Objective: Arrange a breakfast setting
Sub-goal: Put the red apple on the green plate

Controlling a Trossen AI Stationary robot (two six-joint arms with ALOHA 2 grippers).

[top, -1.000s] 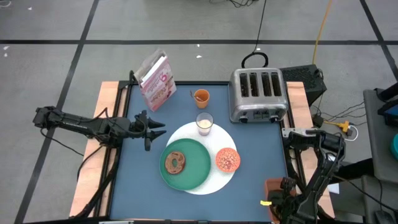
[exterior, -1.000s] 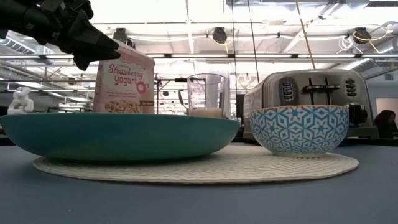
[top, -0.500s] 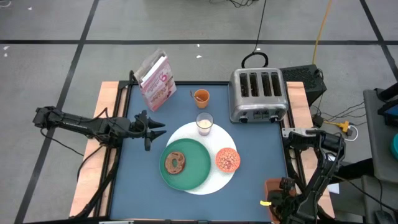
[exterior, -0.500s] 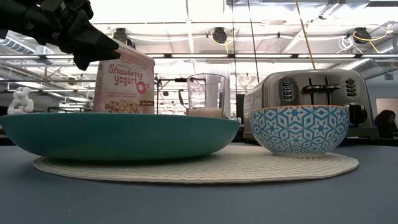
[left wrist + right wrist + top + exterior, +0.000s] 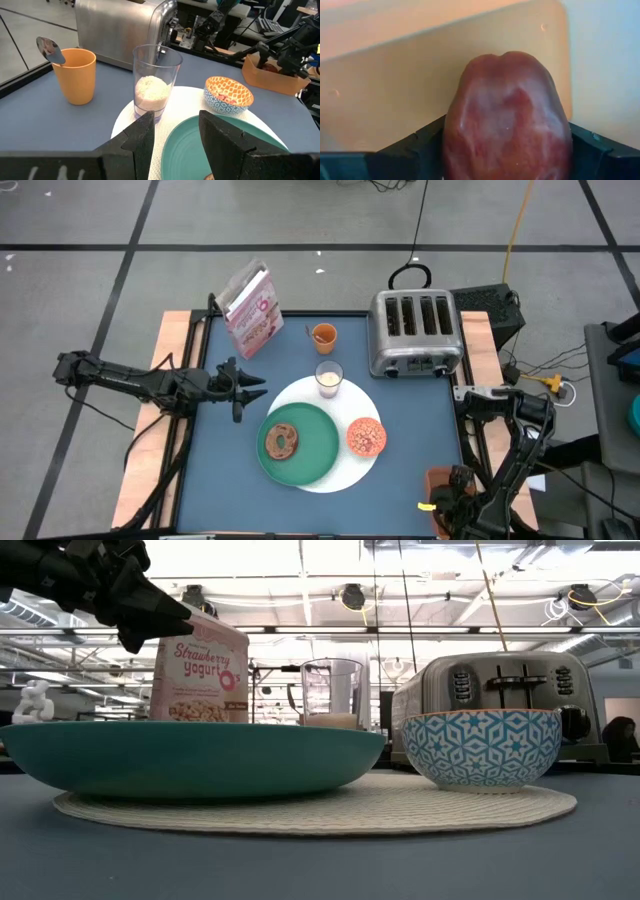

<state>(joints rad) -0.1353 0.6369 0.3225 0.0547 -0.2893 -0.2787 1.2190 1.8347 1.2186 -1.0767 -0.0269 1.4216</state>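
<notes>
Looking down from the high view: green round plate with brown bagel and small orange bowl already set on larger white disc, milk glass at its far edge. Left wrist view: left gripper idle, jaws apart, empty. Right wrist view: right gripper, jaws straddling glossy dark-red fruit in its tan bin, grip unclear; fruit not yet placed.

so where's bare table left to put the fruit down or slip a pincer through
Bare blue table runs down the left edge beside the green plate, under the left pincer, and along the front right below the small bowl. Crowded: the middle back, where the orange cup, milk glass, toaster and cereal box stand close together.
</notes>
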